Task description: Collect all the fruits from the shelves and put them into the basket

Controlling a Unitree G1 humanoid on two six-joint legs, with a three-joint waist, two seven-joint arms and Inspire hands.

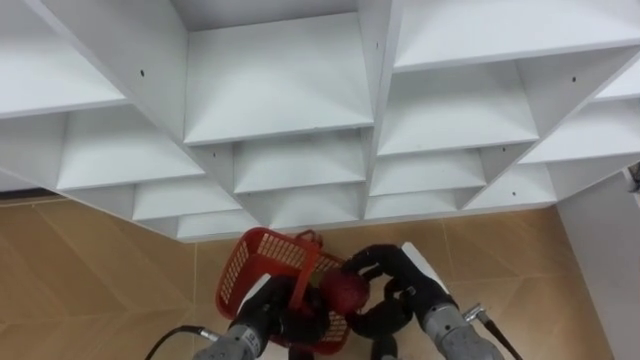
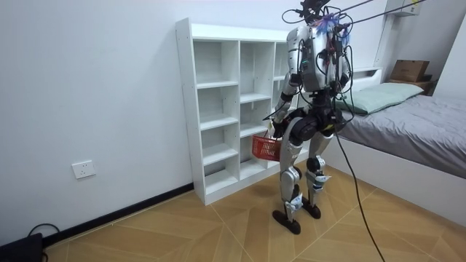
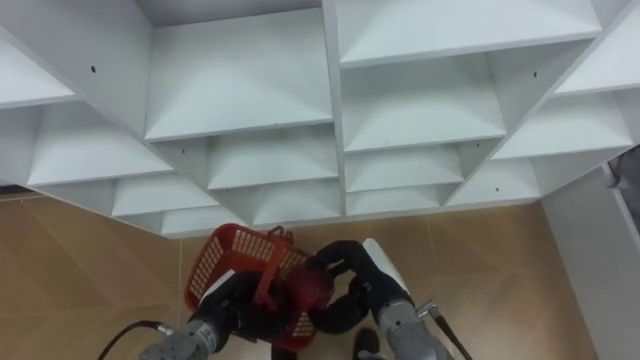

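Observation:
A red mesh basket (image 1: 262, 262) hangs low in front of me, above the wooden floor. My left hand (image 1: 272, 308) is curled round the basket's handle (image 1: 301, 278). A round red fruit, like an apple (image 1: 344, 290), sits over the basket's right rim. My right hand (image 1: 388, 270) grips it with its fingers curled over the top. In the room view I stand upright facing the white closet shelves (image 2: 218, 109), with the basket (image 2: 266, 148) at hip height between me and them.
The white shelf compartments (image 1: 280, 90) ahead show no fruit inside. A white panel (image 1: 610, 250) stands at the right. In the room view, a bed (image 2: 415, 124) lies to my right and a wall socket (image 2: 84, 169) is at the left.

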